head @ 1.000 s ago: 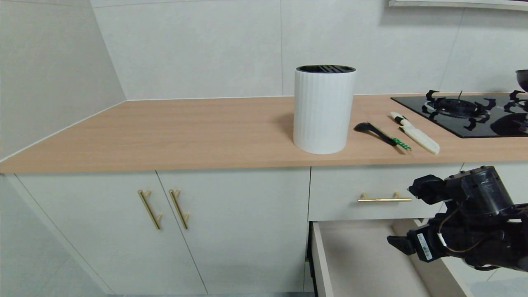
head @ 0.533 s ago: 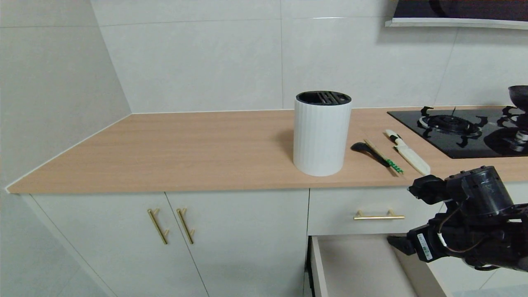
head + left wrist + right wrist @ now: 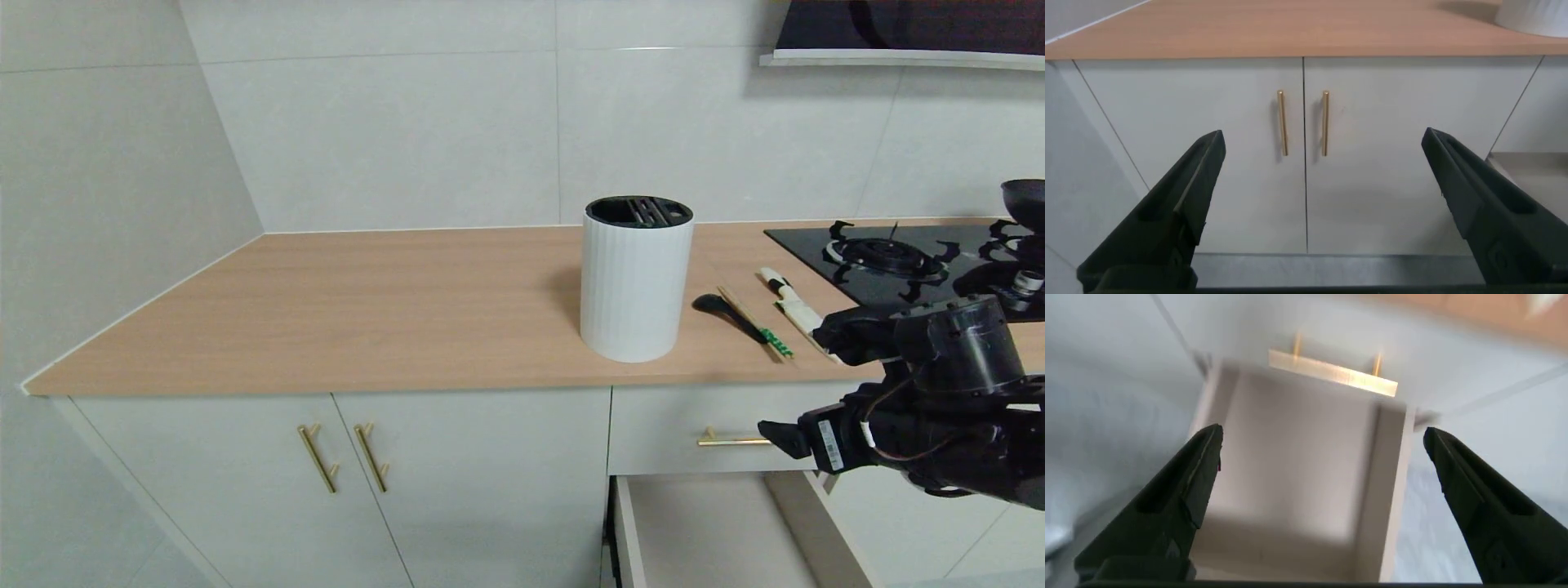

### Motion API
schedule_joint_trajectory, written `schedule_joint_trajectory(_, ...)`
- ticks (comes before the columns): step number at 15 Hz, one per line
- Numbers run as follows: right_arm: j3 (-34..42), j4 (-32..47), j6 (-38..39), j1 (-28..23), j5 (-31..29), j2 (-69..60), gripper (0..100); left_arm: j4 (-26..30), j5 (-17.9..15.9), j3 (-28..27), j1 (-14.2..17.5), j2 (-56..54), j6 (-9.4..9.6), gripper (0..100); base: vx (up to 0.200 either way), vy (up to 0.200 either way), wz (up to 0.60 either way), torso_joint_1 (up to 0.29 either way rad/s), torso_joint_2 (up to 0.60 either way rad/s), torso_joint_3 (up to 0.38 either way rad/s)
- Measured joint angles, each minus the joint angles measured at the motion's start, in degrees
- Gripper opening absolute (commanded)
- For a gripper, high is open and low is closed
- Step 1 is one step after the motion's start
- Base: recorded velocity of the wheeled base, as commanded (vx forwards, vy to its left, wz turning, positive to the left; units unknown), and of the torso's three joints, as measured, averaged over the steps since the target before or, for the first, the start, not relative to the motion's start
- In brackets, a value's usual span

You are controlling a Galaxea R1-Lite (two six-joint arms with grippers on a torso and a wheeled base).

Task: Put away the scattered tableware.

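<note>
Black spoon (image 3: 729,313), chopsticks (image 3: 755,324) and knife (image 3: 793,308) lie side by side on worktop (image 3: 367,302), just right of white slotted holder (image 3: 636,278). Right hand (image 3: 804,388) open, empty, above open drawer (image 3: 702,531). Left hand (image 3: 1323,204) open, empty, facing cabinet doors (image 3: 1388,180).
</note>
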Motion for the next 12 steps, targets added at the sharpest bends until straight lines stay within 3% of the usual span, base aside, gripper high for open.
schedule_joint_trajectory(7,-15.30,-0.29,0.07,-4.19,-0.82,8.48,100,0.00,0.02,0.00,0.00,0.00,0.00,100,0.000,0.000,0.00,0.000,0.00,0.000)
schedule_joint_trajectory(12,-17.58,-4.43,0.22,-10.53,-0.74,14.10,100,-0.02,0.02,0.00,0.00,0.00,-0.02,100,0.000,0.000,0.00,0.000,0.00,0.000)
